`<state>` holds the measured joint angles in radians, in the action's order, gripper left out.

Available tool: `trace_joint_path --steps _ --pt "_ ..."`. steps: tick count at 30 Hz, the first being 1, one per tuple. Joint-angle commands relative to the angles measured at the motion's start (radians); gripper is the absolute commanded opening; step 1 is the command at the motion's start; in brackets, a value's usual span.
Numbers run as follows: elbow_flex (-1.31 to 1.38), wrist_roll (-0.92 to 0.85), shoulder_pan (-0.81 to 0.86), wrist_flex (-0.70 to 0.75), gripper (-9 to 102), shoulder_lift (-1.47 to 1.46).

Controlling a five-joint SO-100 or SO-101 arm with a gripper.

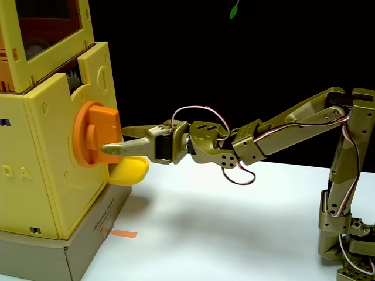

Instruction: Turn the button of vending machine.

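At vending machine (55,158) front: claw (114,140) fully open, fingers straddling button (96,133) bar, touching.

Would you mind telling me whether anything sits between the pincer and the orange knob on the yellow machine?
Nothing visible blocks it. In the fixed view the pincer already reaches the button on the vending machine, its fingertips at the lower part of the bar. The small yellow tray lies just beneath the pincer, not between them.
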<state>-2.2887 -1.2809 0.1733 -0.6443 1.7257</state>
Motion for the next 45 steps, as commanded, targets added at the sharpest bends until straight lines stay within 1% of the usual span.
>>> trace_joint_path --steps 1,7,14,20,24,30,33,36,38,41,45 --pt "0.069 -0.006 -0.002 0.005 43 -0.008" --pt "0.109 -0.017 -0.023 0.003 33 -0.035" --pt "0.120 -0.021 -0.034 0.000 27 -0.046" --pt "0.114 -0.031 -0.049 0.000 12 -0.048" --pt "0.107 -0.023 -0.058 0.000 0 -0.046" --pt "0.103 -0.011 -0.060 0.000 0 -0.041" --pt "0.100 0.025 -0.058 0.000 0 -0.032" --pt "0.098 0.095 -0.057 0.000 0 -0.020" --pt "0.098 0.176 -0.052 0.000 -1 -0.008" --pt "0.101 0.380 -0.040 0.000 -1 0.008" --pt "0.104 0.732 -0.014 0.000 -1 0.026"
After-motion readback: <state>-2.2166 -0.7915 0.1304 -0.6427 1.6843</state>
